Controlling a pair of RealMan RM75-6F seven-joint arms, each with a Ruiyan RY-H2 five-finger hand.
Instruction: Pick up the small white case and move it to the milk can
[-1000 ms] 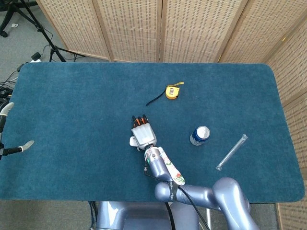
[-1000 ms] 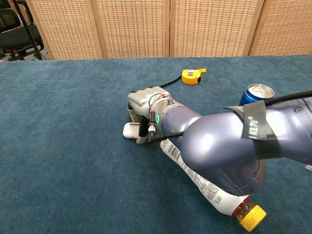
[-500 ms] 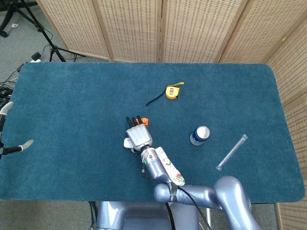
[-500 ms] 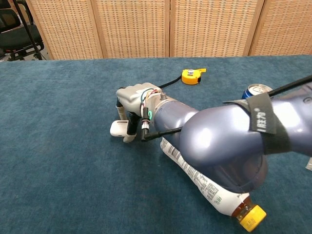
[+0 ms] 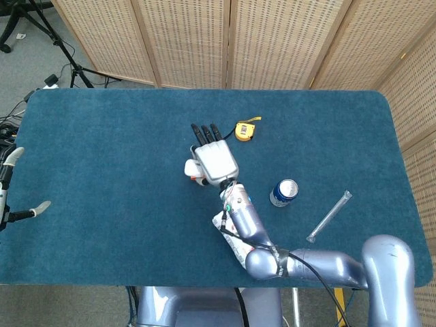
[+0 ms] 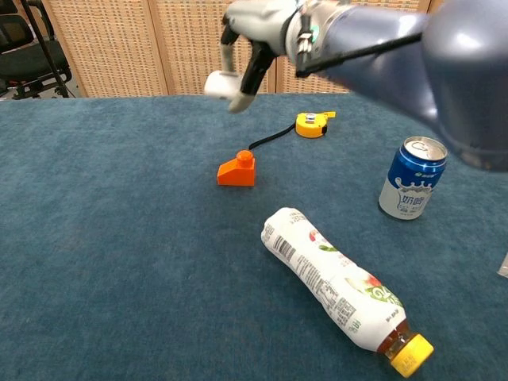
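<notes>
Right hand is up in the air above the bench, thumb and index finger pinching the white case. Case is clear of the surface, sticking out of the hand on its left side; the head view shows it as a white edge beside the palm. Milk can stands upright on the bench, well to the right of the hand, blue and white, top facing up.

Left hand: black fingers with pale tips show at the far left edge of the head view, off the bench. Its fingers are spread wide apart.

Surface: bench is covered in dark teal carpet-like fabric, rounded corners, even nap. On it:
- orange block, directly under the raised hand area in the chest view, mostly hidden by the hand in the head view
- yellow tape measure with a dark strap trailing toward the block
- drink bottle lying on its side near the front edge, printed label, yellow cap pointing front-right
- clear tube lying diagonally, right of the can

Room: woven wicker screen panels in light wood frames along the back and right side. Grey floor beyond the left corner, with a black tripod and cables by the bench edge. A black chair shows at top left of the chest view.
</notes>
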